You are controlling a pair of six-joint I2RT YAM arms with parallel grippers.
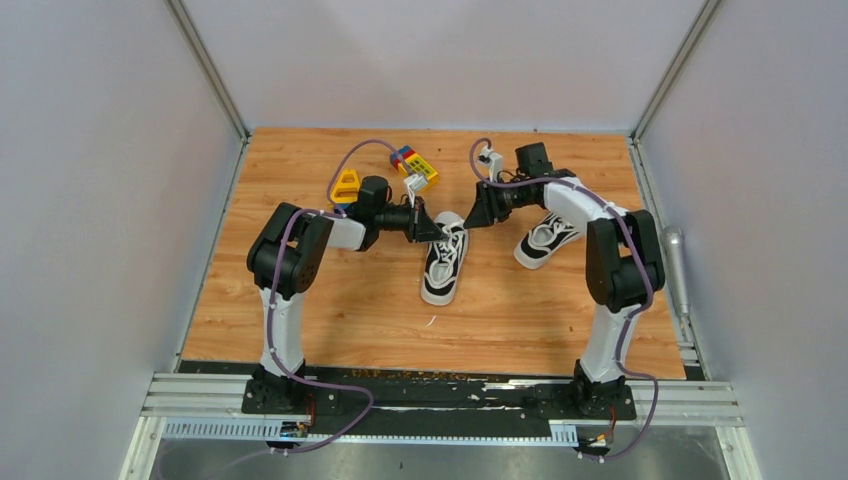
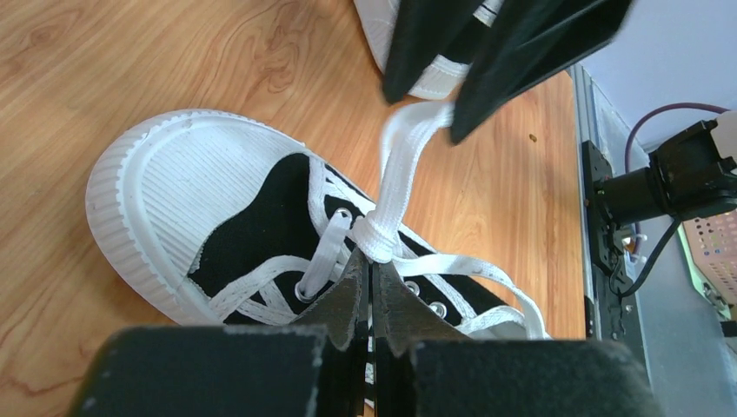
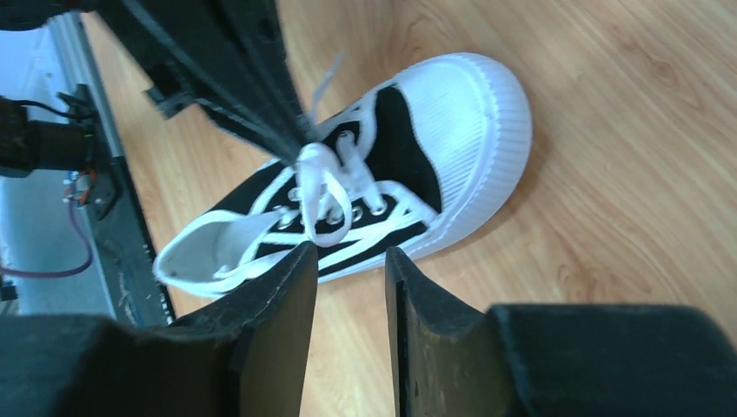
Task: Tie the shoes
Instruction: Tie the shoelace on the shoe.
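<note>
White lace (image 2: pixel 401 165) rises from a knot (image 2: pixel 375 239) near the toe of the black canvas sneaker (image 1: pixel 443 262). The sneaker lies between my arms, toe at 12 o'clock and heel at 6. My left gripper (image 2: pixel 371 265) reaches in low from 9 o'clock, nearest the knot and pressed together on the lace there. My right gripper (image 3: pixel 348 252) sits at 2 o'clock with its fingers spread. The lace's upper end seems to pass between them, though I cannot be sure. The other sneaker (image 1: pixel 545 240) lies at 3 o'clock.
</note>
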